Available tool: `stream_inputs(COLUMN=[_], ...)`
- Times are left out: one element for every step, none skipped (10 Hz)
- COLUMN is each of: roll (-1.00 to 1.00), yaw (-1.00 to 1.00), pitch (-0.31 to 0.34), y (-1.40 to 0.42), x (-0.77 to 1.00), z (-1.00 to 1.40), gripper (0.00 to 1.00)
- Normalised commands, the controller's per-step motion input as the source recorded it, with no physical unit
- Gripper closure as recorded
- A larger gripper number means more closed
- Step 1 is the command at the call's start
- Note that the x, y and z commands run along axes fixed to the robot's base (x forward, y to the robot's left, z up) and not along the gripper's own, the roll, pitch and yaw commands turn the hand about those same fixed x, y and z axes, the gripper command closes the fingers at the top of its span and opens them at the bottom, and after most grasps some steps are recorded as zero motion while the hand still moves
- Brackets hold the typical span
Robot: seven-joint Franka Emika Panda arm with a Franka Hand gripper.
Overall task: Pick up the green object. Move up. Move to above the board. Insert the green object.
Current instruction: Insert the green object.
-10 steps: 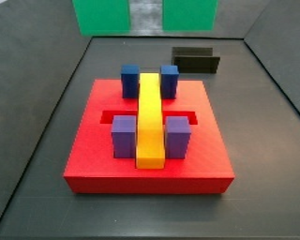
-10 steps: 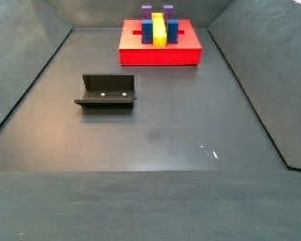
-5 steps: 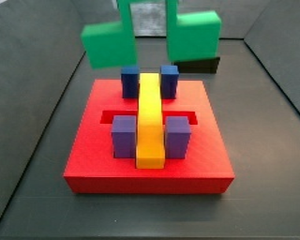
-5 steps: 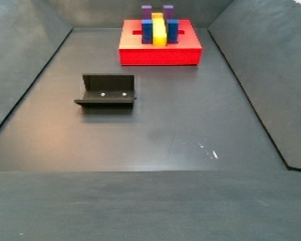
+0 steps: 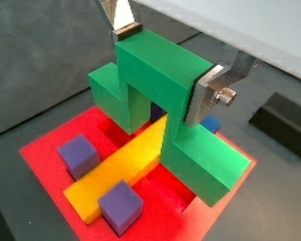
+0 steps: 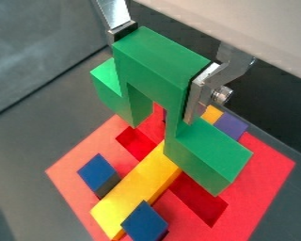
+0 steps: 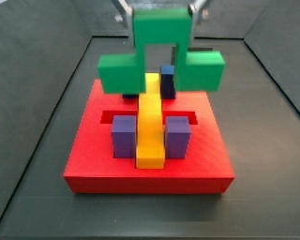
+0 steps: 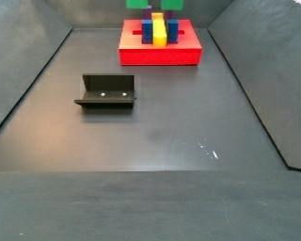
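Note:
My gripper (image 5: 166, 61) is shut on the raised middle cube of the green object (image 5: 166, 89), with a silver finger on each side, as both wrist views show (image 6: 162, 58). In a side view the gripper (image 7: 161, 14) holds the green object (image 7: 161, 52) over the middle of the red board (image 7: 90, 159). Its two lower cubes (image 7: 130, 80) hang on either side of the yellow bar (image 7: 150, 122), above the slot between the blue and purple blocks. I cannot tell whether it touches them. In a side view only its green underside (image 8: 136, 4) shows, at the frame's top edge.
Two purple blocks (image 7: 123, 136) flank the yellow bar in the board's slot. The dark fixture (image 8: 106, 92) stands on the grey floor well away from the board (image 8: 160, 56). Sloping grey walls enclose the floor.
The gripper and the green object have come down from the top of the side view to just over the board's middle. The board and its blocks have not moved.

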Motion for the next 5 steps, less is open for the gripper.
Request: stream_inputs(roll=[0.11, 0.08, 0.0, 0.0, 0.0], yaw=[0.0, -0.04, -0.06, -0.06, -0.08], pitch=[0.186, 0.106, 0.06, 0.046, 0.043], y=[0.0, 0.04, 0.12, 0.14, 0.15], x=[0.21, 0.0, -0.03, -0.04, -0.11], z=[-0.35, -0.27, -0.18, -0.18, -0.22], gripper=[1.0, 1.0, 1.0, 1.0, 1.0])
